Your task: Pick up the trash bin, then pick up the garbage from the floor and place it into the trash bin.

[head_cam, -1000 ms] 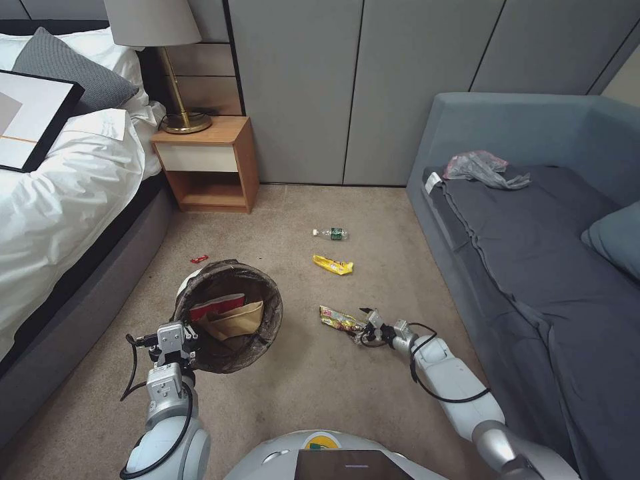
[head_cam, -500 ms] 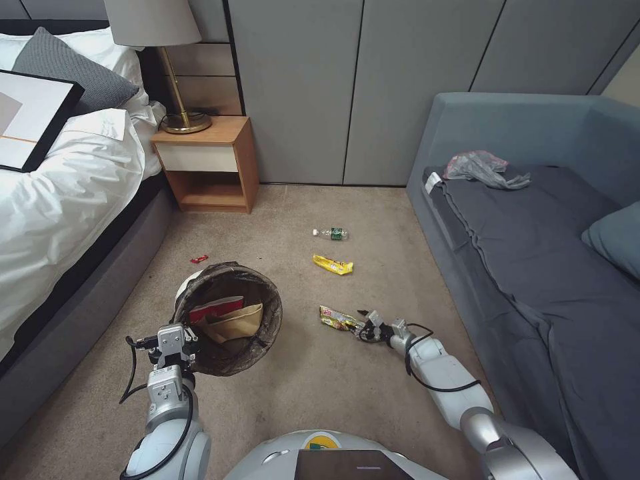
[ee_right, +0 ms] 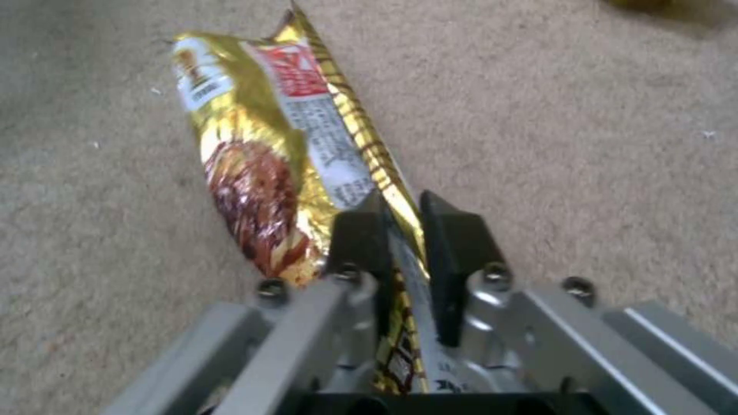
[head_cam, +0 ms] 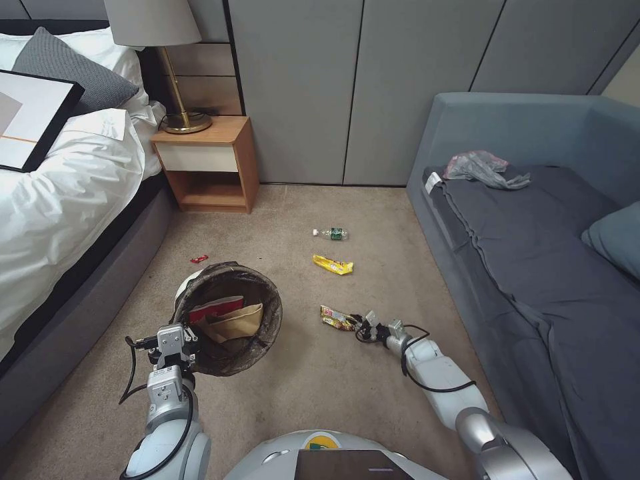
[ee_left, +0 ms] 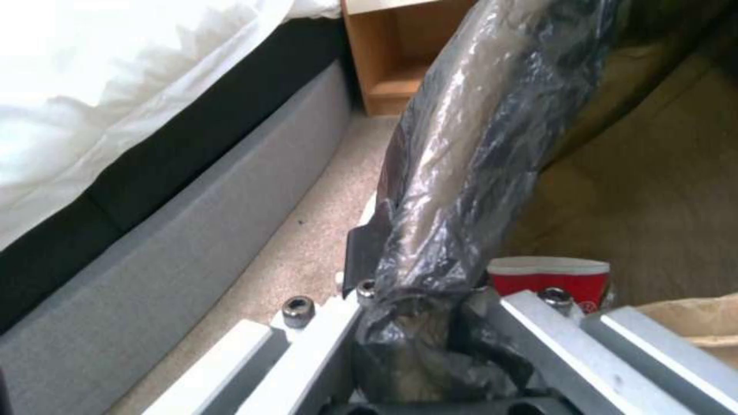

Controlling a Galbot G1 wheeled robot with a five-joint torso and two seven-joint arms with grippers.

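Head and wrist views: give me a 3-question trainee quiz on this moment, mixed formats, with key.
1. True or false: the right end effector is shut on the gold snack wrapper.
2. What does the left end effector hold? A) the lamp B) the rim of the trash bin C) the small bottle
3. Fill in: the yellow wrapper lies on the ____.

Key: 1 true. 2 B; in the left wrist view the fingers clamp the bag-covered rim. 3 carpet.
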